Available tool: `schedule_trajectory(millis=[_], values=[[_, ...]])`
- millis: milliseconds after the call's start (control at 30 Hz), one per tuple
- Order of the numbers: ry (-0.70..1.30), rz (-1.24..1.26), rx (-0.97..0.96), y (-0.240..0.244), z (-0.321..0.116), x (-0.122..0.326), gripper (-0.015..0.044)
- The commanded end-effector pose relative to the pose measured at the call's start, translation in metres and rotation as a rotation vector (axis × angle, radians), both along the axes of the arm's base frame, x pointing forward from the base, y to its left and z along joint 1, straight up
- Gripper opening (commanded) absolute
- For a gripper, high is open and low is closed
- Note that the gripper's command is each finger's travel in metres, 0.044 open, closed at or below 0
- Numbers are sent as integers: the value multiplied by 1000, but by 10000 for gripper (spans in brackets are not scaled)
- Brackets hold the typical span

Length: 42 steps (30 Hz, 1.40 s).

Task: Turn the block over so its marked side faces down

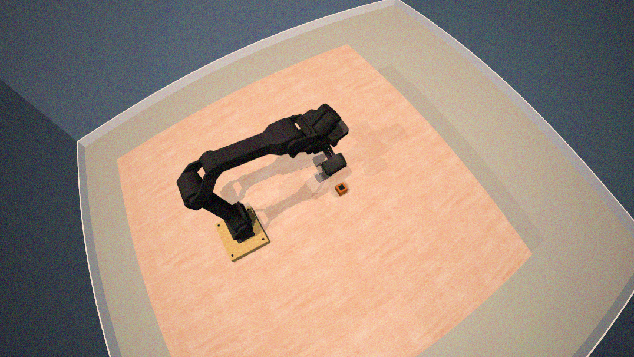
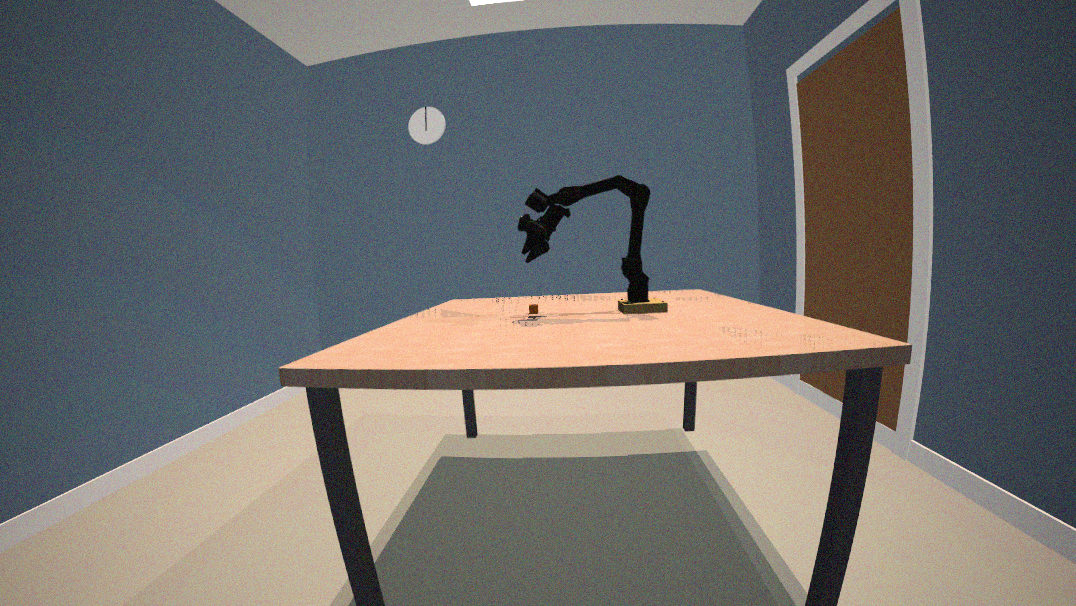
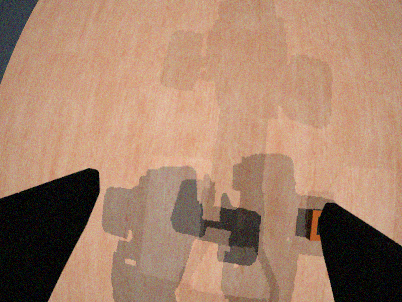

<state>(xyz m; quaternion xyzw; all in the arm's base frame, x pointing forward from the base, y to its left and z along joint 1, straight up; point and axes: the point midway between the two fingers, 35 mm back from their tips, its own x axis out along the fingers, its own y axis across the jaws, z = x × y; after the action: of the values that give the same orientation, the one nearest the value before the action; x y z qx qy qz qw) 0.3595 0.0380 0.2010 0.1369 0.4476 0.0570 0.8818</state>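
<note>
A small orange block (image 1: 341,192) (image 2: 533,309) (image 3: 315,225) rests on the wooden table (image 1: 399,265) (image 2: 602,350) (image 3: 100,100). Its dark square mark shows on the top face in the top view. My gripper (image 2: 531,255) (image 3: 213,199) is open and empty, high above the table and pointing downward at a tilt. In the wrist view the block is at the lower right, partly hidden behind the right finger, not between the fingertips. In the top view the fingertips are hard to make out.
The arm stands on a yellow base plate (image 1: 248,248) (image 2: 643,307), left of the block in the top view and right of it in the exterior view. Shadows of the arm and gripper fall on the table around the block.
</note>
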Motion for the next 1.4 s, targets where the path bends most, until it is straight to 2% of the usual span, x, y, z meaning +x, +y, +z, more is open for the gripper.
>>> schedule_trajectory(millis=[0, 200, 267, 467, 600, 1367], values=[[219, 10, -134, -31, -38, 9, 440], [553, 91, -276, -74, -86, 4, 440], [586, 102, -286, -75, -90, 5, 440], [590, 104, -287, -75, -93, 6, 440], [589, 104, -287, -72, -125, 11, 440], [590, 104, -286, -72, -154, 10, 440]])
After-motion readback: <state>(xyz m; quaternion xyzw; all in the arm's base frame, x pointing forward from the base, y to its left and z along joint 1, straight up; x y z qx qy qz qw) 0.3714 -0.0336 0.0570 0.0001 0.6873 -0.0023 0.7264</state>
